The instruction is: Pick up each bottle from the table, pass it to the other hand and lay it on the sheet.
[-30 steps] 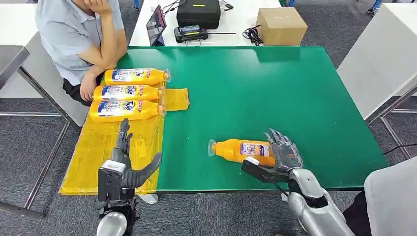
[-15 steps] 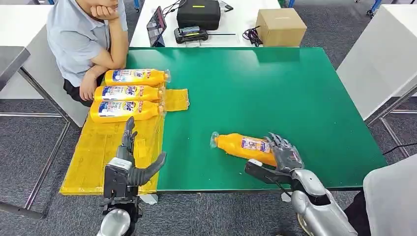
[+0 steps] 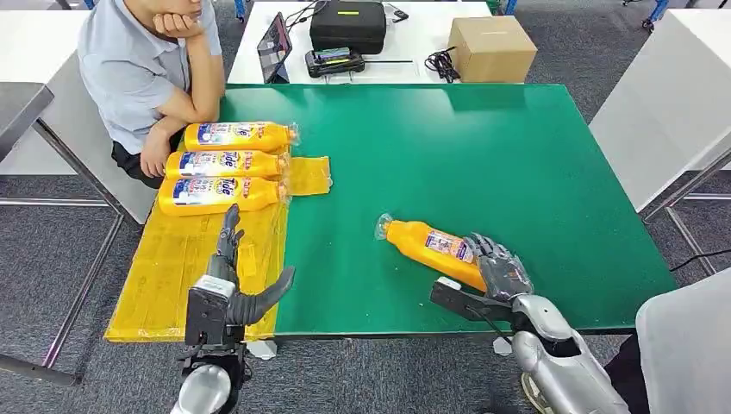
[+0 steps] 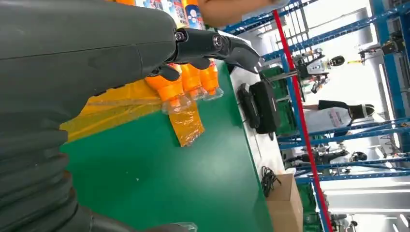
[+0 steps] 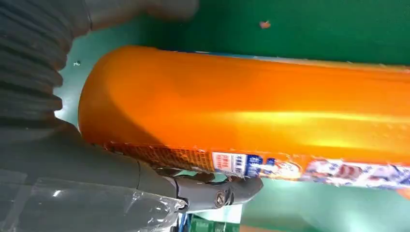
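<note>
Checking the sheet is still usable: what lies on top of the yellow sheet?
Three orange bottles lie side by side at the far end of the yellow sheet. The left robot hand hides part of its near end.

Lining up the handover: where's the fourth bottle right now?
In the head view, the fourth bottle lies tilted on the green table, near its front right edge, base in the right hand, cap pointing toward the yellow sheet.

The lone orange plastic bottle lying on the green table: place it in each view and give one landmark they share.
Head view: orange plastic bottle lies slanted near the table's front edge, its base at the right hand.
Left wrist view: not clearly in it; the picture shows the three bottles on the yellow sheet.
Right wrist view: bottle spans the picture, close up.
Shared landmark: the green table.
</note>
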You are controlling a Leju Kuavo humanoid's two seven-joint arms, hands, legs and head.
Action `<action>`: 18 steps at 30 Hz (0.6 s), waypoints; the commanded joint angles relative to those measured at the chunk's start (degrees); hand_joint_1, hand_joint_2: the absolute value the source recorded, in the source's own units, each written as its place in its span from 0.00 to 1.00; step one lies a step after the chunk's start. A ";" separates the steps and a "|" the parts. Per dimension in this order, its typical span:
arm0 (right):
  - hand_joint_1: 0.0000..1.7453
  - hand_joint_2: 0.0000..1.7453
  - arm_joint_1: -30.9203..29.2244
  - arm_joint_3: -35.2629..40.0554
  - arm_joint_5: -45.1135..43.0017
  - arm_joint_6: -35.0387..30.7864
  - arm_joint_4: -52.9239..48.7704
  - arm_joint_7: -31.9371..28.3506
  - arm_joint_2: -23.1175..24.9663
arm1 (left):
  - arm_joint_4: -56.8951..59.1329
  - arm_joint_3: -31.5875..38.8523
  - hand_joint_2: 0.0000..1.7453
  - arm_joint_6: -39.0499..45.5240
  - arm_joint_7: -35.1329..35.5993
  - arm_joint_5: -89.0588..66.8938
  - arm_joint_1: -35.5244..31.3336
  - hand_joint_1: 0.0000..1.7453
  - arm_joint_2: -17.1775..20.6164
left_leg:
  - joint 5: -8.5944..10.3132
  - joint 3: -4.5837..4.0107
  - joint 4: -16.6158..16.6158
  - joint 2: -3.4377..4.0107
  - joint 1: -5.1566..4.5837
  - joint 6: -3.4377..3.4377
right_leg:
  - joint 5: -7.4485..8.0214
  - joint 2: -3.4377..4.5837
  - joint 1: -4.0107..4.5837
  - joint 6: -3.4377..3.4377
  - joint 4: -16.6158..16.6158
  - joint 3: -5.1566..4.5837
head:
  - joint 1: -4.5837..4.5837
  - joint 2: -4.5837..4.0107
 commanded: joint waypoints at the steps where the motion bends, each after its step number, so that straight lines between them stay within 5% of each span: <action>1: 1.00 1.00 0.02 2.53 -2.19 2.11 6.17 -1.26 -1.91 | 4.56 -1.77 1.00 -0.20 -0.25 0.17 -3.03 0.00 1.79 | 0.00 0.14 -0.08 -0.14 0.08 -0.09 | -0.03 -0.18 0.09 -0.11 -0.12 0.23 | 0.00 0.00; 7: 0.90 1.00 0.27 1.28 -7.77 3.23 6.17 -4.06 -1.32 | 5.59 -2.60 1.00 -0.30 -1.44 1.26 -3.74 0.00 1.79 | -0.01 0.21 -0.06 -0.09 0.07 -0.08 | -0.03 -0.11 0.08 -0.09 -0.10 0.26 | 0.00 0.00; 10: 1.00 1.00 0.12 1.19 -10.17 4.38 6.83 -5.02 -1.40 | 6.24 -3.22 1.00 -0.44 -1.71 1.63 -4.20 0.00 2.01 | -0.01 0.27 -0.08 -0.10 0.09 -0.11 | -0.03 -0.15 0.10 -0.13 -0.12 0.33 | 0.00 0.00; 18: 1.00 1.00 -1.13 0.70 -16.11 6.68 9.10 -8.39 -1.45 | 8.05 -4.27 1.00 0.23 -3.33 2.57 -6.26 0.00 2.21 | -0.01 0.44 -0.10 0.02 0.15 -0.14 | 0.01 -0.13 0.16 -0.18 -0.18 0.46 | 0.02 0.00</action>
